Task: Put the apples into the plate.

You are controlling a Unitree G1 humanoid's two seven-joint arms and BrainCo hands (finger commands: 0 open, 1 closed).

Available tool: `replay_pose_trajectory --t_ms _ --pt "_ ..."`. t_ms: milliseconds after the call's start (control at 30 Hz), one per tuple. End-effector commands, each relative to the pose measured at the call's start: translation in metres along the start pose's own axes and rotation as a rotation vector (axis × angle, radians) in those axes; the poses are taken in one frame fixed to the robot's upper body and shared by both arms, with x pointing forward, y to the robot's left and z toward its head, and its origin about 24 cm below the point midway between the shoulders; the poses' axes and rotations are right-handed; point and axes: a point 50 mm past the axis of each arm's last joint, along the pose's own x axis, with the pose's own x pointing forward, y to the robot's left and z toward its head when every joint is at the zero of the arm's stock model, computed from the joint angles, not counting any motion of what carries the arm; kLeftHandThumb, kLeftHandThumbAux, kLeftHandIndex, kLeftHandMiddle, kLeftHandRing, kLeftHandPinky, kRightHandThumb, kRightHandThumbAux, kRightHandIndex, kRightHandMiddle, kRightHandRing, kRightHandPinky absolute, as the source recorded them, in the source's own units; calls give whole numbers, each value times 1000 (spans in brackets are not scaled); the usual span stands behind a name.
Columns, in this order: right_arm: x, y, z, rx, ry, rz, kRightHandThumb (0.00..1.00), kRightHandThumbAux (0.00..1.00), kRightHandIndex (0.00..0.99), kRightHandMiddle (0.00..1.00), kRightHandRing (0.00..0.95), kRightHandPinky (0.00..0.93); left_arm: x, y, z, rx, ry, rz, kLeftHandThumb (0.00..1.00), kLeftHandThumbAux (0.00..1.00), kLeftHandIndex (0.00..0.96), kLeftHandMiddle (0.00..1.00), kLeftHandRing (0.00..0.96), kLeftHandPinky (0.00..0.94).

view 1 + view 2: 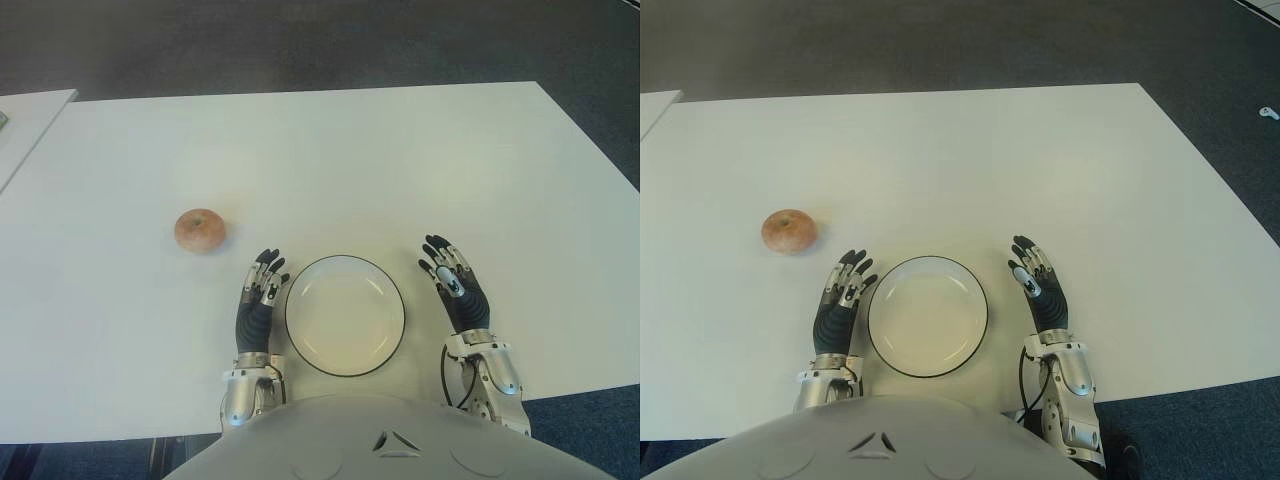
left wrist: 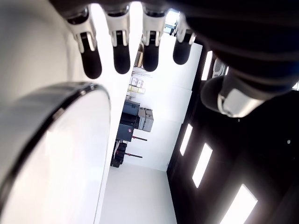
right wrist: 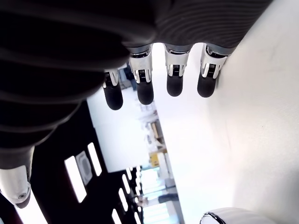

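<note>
Beside the plate (image 1: 345,314) both hands flank it, fingers extended and empty; left hand (image 1: 260,296) should reach out-left, probably top-grasp the lone apple (image 1: 200,230).

We see bare table (image 1: 330,160) between the apple (image 1: 200,230) and plate (image 1: 345,314). Only our left hand (image 1: 258,300) sits near that path.

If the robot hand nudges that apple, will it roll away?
Probably: the apple looks round and sits alone on the smooth white table, with nothing beside it to stop it. Its firm-looking skin suggests it would hold its shape in a grasp.
</note>
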Motion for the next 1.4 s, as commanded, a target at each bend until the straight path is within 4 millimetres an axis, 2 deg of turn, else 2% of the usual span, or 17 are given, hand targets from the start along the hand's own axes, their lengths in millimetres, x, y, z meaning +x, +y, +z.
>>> replay_pose_trajectory --t_ms 33,767,933,1033,1200,1300,1400 --pt "-2 -1 -3 11 20 -9 247 549 139 116 36 6 -3 -2 -6 -24 39 14 137 485 134 137 147 213" --pt "-1 1 -6 24 36 -9 257 550 136 116 34 1 -3 -1 -5 3 40 1 129 479 138 152 156 216" --pt "-1 2 -6 24 36 -10 259 551 131 107 25 0 -6 -4 1 10 25 -14 130 486 134 146 150 210" --pt "-1 3 -7 22 34 -9 259 554 141 101 21 0 -6 -12 18 36 -28 -25 131 499 142 150 155 223" --pt "0 4 -8 25 29 -3 254 546 151 101 20 0 0 -7 43 150 -82 -5 127 524 149 147 142 169" --pt "1 5 -9 25 14 -7 253 540 157 97 14 0 5 2 68 329 -137 34 128 557 133 131 128 137" --pt "2 6 -10 25 -1 -15 253 534 165 95 12 0 5 -4 90 618 -225 51 126 583 112 114 116 125"
